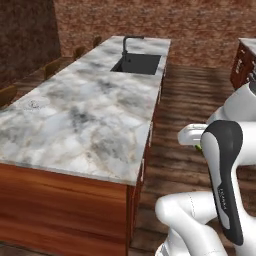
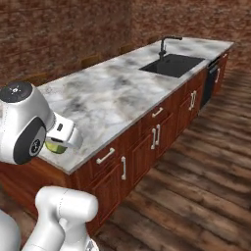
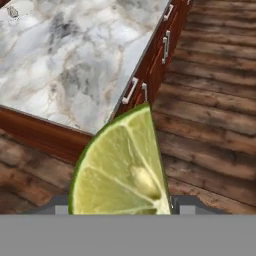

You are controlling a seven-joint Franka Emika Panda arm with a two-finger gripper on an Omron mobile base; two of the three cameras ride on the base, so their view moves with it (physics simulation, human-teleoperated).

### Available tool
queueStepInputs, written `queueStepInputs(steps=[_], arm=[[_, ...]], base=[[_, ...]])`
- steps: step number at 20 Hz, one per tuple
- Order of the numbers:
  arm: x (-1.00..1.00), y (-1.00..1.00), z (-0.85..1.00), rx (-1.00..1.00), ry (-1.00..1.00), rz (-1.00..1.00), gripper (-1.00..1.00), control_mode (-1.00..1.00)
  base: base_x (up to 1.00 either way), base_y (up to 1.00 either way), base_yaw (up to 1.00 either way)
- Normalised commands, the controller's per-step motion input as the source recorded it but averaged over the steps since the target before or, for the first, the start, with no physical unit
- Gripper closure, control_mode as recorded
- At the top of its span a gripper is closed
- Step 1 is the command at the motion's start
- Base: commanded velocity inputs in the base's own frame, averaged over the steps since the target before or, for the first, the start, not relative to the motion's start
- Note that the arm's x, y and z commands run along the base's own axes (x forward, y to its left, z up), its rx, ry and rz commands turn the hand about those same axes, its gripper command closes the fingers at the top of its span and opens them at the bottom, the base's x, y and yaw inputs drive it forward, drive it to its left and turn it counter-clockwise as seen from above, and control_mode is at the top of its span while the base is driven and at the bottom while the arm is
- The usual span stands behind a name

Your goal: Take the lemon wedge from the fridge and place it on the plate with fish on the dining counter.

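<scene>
The lemon wedge, yellow-green with pale flesh, looms large in the hand view with my gripper shut on it. In the right base view the wedge peeks out under my white hand, just off the near corner of the dining counter. A sliver of the wedge shows beside the arm in the left base view. The plate with the fish lies on the dining counter at the far top left. The plate appears faintly near the counter's left edge.
A black sink with a dark faucet sits in the counter's far end. Wooden stools line its far side. Drawers and doors with white handles face the wood floor. Another cabinet stands far right.
</scene>
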Motion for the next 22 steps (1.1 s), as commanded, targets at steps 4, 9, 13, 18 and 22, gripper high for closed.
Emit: queueStepInputs(steps=[4,9,13,18,22], arm=[[0.00,0.00,0.00,0.00,0.00,0.00,1.00,1.00],[0.00,0.00,0.00,0.00,0.00,0.00,1.00,1.00],[0.00,0.00,0.00,0.00,0.00,0.00,1.00,1.00],[0.00,0.00,0.00,0.00,0.00,0.00,1.00,1.00],[0.00,0.00,0.00,0.00,0.00,0.00,1.00,1.00]], base=[[-0.29,0.01,0.50],[-0.19,0.02,0.41],[-0.11,0.37,0.37],[0.21,0.97,0.09],[0.69,1.00,0.00]])
